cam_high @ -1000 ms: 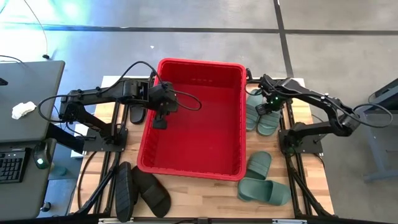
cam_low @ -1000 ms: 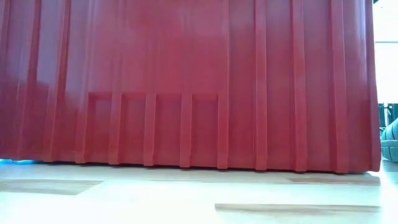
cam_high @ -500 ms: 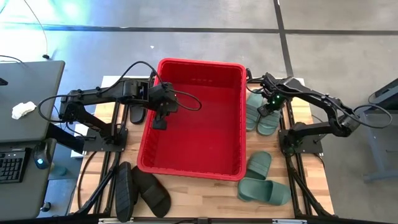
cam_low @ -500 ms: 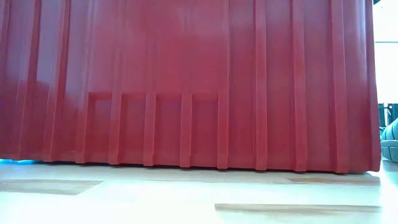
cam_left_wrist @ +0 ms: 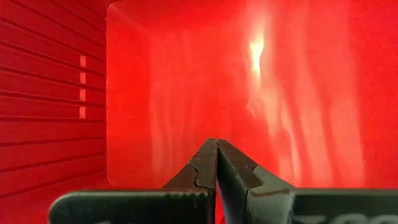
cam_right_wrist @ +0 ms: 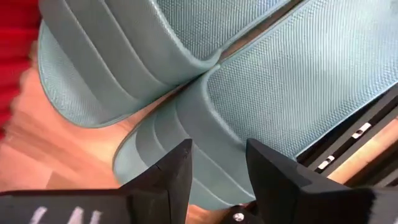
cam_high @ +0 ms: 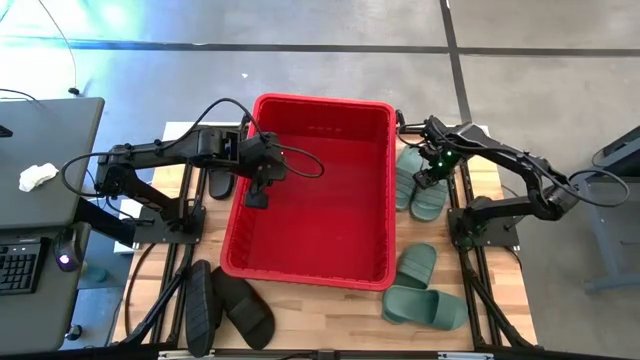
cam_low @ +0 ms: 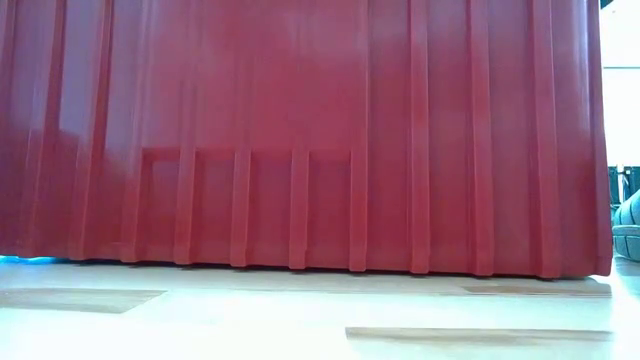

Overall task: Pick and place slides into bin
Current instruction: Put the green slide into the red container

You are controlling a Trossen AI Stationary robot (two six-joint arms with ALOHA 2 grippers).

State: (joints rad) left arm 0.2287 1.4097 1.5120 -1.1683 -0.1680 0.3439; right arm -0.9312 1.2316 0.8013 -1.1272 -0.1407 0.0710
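We counted four green slides (cam_high: 425, 197), three black slides (cam_high: 240, 305), one bin (cam_high: 318, 105); left gripper (cam_left_wrist: 216, 149) closed, right gripper (cam_right_wrist: 219, 163) open above green strap.

One red bin (cam_high: 312, 105) sits on the table. Four green slides show: two (cam_high: 408, 172) (cam_high: 430, 196) beside the bin's right wall, two (cam_high: 414, 263) (cam_high: 425, 306) near its front corner. Three black slides are visible: two (cam_high: 200, 305) (cam_high: 242, 305) in front, one (cam_high: 221, 184) left.
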